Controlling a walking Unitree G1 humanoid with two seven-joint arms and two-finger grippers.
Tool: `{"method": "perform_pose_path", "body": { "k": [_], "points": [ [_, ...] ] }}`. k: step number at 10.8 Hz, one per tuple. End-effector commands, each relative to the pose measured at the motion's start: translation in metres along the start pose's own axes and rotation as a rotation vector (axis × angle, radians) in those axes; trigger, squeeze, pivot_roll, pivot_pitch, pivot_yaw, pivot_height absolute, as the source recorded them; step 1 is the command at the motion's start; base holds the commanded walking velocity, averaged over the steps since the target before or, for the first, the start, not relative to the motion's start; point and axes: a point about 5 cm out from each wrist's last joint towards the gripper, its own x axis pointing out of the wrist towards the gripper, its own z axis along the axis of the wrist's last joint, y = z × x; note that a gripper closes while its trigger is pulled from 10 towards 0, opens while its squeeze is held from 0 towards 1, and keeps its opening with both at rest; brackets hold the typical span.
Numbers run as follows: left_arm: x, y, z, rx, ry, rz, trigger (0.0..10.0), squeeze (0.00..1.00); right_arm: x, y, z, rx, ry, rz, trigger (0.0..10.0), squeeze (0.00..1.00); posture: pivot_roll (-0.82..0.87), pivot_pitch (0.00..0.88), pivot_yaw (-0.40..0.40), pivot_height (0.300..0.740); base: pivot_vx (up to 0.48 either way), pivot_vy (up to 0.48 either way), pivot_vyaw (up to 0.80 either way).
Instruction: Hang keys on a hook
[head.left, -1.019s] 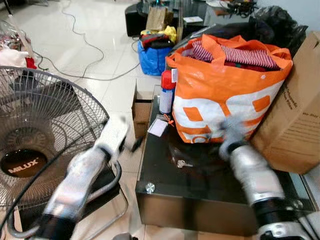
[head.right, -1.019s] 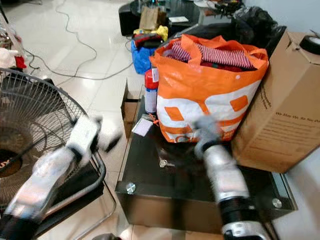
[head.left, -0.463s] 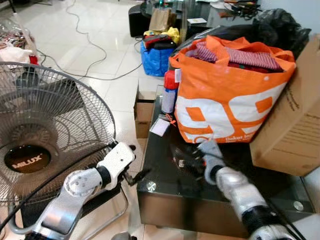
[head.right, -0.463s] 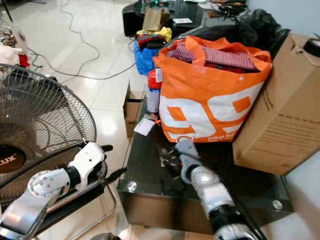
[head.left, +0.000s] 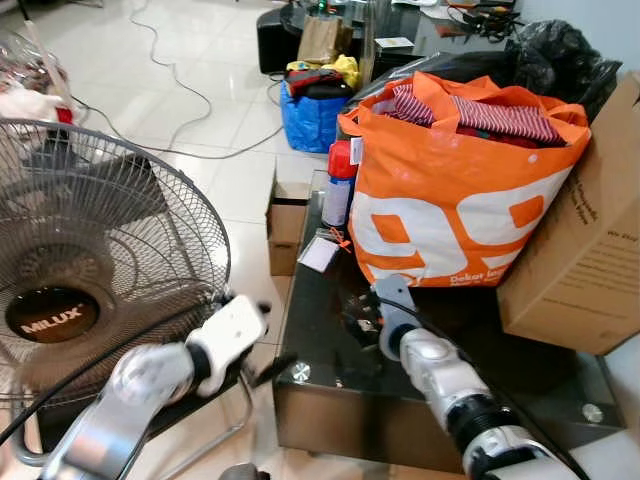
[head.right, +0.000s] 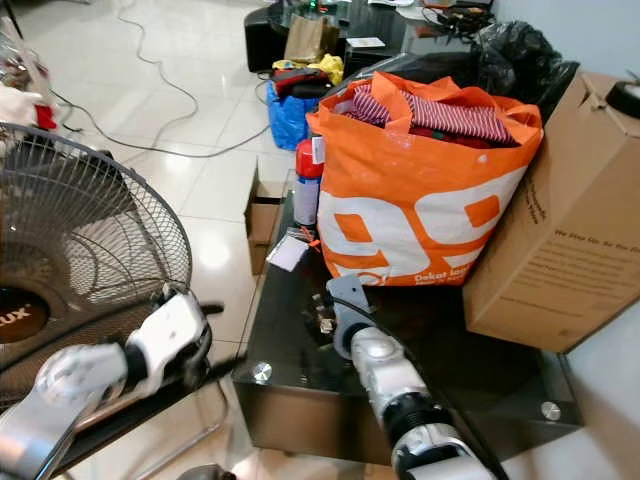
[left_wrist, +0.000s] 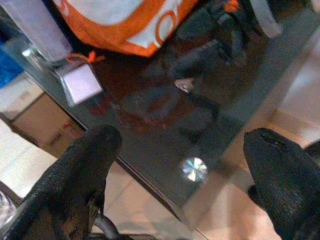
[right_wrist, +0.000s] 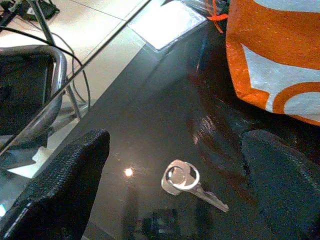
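Now key (right_wrist: 190, 182) flat on glass table (right_wrist: 150, 125), between spread fingers of right end effector (right_wrist: 175, 185)

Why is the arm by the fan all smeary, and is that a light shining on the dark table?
In the left eye view the left gripper is smeared, a blur of motion; the fan is sharp. In the right wrist view a small glare spot sits on the glossy table beside the key, which is crisp.

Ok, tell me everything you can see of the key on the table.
The key is a single silver metal one on a round split ring, its blade pointing away from the ring. It lies flat on the dark glass table, in front of the orange bag. The right tool hovers open around it, fingers on either side; nothing grips it.
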Motion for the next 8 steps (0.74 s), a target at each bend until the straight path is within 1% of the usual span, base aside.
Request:
{"method": "perform_pose_path", "body": {
  "k": [1, 2, 3, 4, 5, 6, 7, 8],
  "points": [
    [-0.004, 0.000, 0.004, 0.010, -0.002, 0.001, 10.0, 0.00, 0.001, -0.001, 0.001, 0.007, -0.008, -0.011, 10.0, 0.00, 0.07, 0.016, -0.069, 0.740, 0.000, 0.000, 0.00],
    [-0.009, -0.003, 0.004, 0.009, 0.012, -0.011, 10.0, 0.00, 0.003, 0.003, -0.003, -0.013, 0.018, -0.014, 10.0, 0.00, 0.08, 0.051, -0.076, 0.740, 0.000, 0.000, 0.00],
    [-0.012, -0.004, 0.004, 0.010, 0.016, -0.021, 10.0, 0.00, 0.005, 0.005, -0.006, -0.002, 0.041, -0.044, 10.0, 0.00, 0.09, 0.094, -0.083, 0.740, 0.000, 0.000, 0.00],
    [-0.015, -0.005, 0.006, 0.010, 0.016, -0.027, 10.0, 0.00, 0.006, 0.007, -0.006, 0.016, 0.042, -0.053, 10.0, 0.00, 0.10, 0.121, -0.084, 0.740, 0.000, 0.000, 0.00],
    [-0.018, -0.005, 0.009, 0.009, 0.016, -0.039, 10.0, 0.00, 0.009, 0.015, -0.003, 0.039, 0.032, -0.051, 9.7, 0.00, 0.11, 0.154, -0.086, 0.740, 0.000, 0.000, 0.00],
    [-0.024, -0.008, 0.013, 0.000, 0.012, -0.042, 10.0, 0.00, 0.012, 0.024, 0.001, 0.053, 0.014, -0.043, 8.5, 0.00, 0.10, 0.170, -0.091, 0.740, 0.000, 0.000, 0.00],
    [-0.026, -0.009, 0.013, -0.003, 0.015, -0.043, 10.0, 0.00, 0.013, 0.029, 0.002, 0.066, 0.005, -0.035, 7.5, 0.00, 0.10, 0.172, -0.091, 0.740, 0.000, 0.000, 0.00],
    [-0.031, -0.012, 0.013, -0.012, 0.021, -0.041, 10.0, 0.00, 0.014, 0.035, 0.001, 0.059, 0.007, -0.033, 6.5, 0.00, 0.10, 0.184, -0.094, 0.740, 0.000, 0.000, 0.00]
  ]
}}
